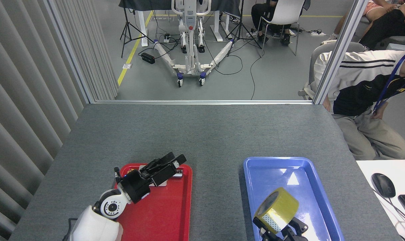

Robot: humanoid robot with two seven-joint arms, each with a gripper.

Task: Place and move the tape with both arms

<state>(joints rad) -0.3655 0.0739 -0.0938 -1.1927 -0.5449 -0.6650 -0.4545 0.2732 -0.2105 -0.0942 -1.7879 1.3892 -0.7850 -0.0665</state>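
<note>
— Where is the tape (276, 210)?
— Over the near end of the blue tray (319, 201), tilted, pinched by the right gripper (278, 228) from below.
— And the left gripper (165, 165)?
— Above the red tray (169, 214), holding nothing; whether its jaws are spread I cannot tell.
— Beyond that?
— Bare grey bench (202, 134), and a person (366, 87) bending at its far right corner.

My left arm enters at lower left, its white forearm ending in a round wrist joint and a black housing. My left gripper (174, 158) points up and to the right, fingers drawn close together and empty. My right gripper (276, 225) sits at the bottom edge, clamped on the tape roll (277, 209).
</note>
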